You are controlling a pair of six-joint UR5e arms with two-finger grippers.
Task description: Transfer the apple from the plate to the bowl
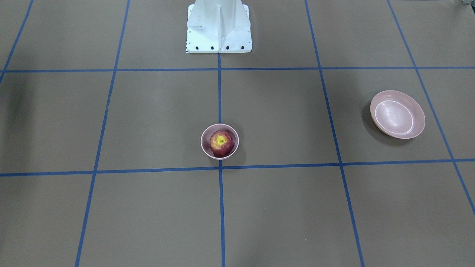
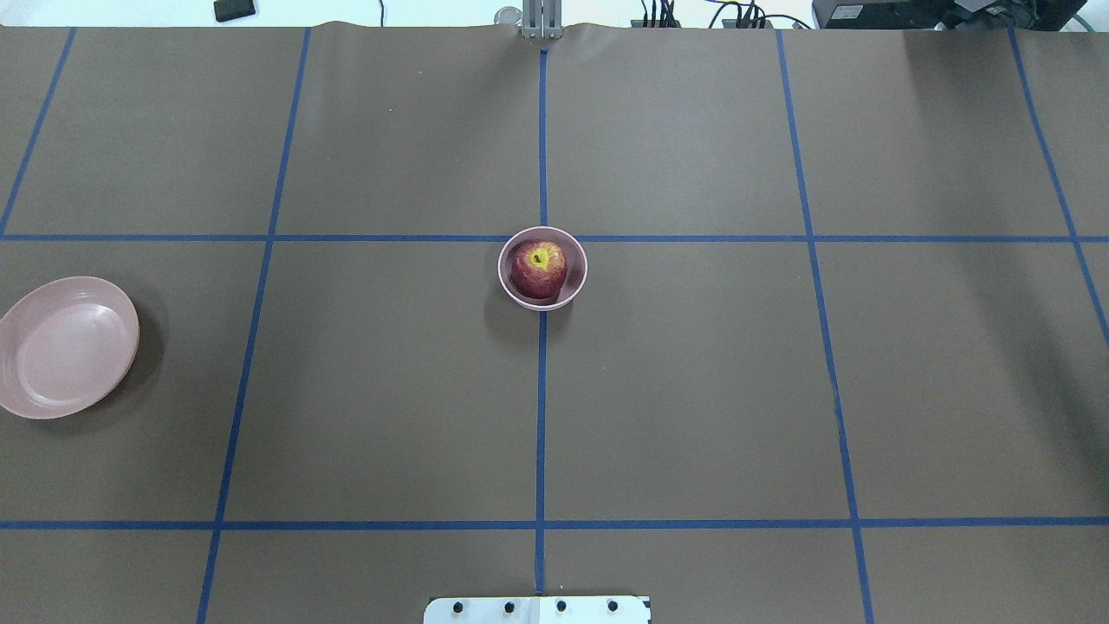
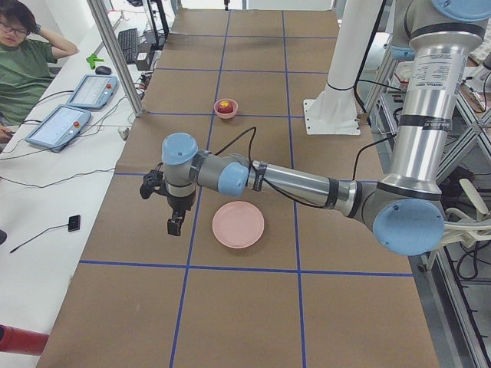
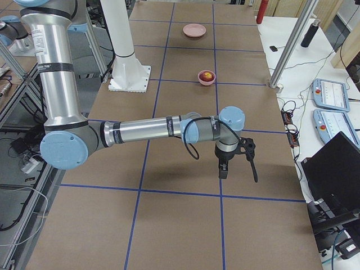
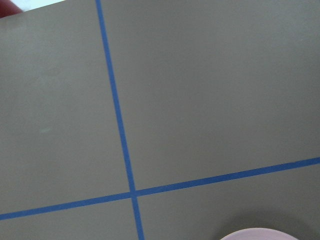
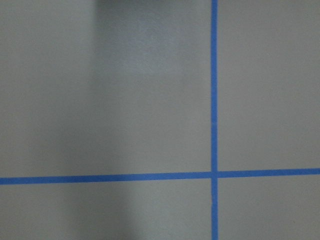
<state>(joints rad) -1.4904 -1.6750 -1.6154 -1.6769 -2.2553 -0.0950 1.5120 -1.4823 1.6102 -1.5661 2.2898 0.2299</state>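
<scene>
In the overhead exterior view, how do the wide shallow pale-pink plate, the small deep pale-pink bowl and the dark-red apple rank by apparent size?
1. Wide shallow pale-pink plate, clearly largest.
2. Small deep pale-pink bowl, much smaller.
3. Round dark-red apple, slightly narrower than the bowl holding it.

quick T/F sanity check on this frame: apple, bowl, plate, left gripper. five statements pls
1. The apple sits inside the bowl. True.
2. The plate holds a second apple. False: the plate is empty.
3. The bowl straddles a blue tape line. True.
4. The left gripper grips the bowl. False: it hangs far from the bowl, nearer the plate.
5. The plate lies on the robot's right. False: it is on the robot's left.
</scene>
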